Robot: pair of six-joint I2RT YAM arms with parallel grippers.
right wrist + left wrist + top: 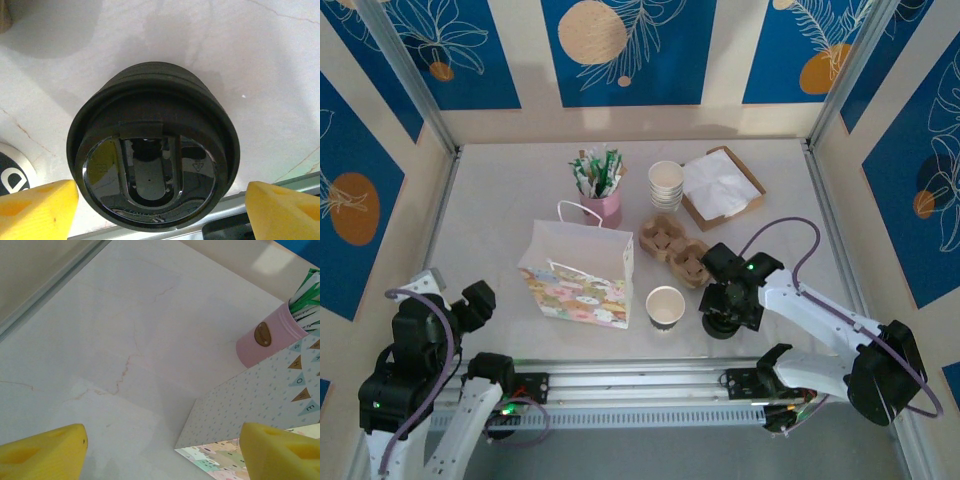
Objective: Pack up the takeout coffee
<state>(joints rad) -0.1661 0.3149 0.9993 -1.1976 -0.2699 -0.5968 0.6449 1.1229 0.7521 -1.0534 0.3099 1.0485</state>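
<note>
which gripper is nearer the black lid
Right. The right gripper hangs directly over the lid, with an open finger on either side of it. The left gripper sits far off to the left, beyond the bag.

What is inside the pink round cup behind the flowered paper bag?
Green-and-white paper sticks stand up out of the pink round cup. Its wall hides their lower ends and anything else inside.
</note>
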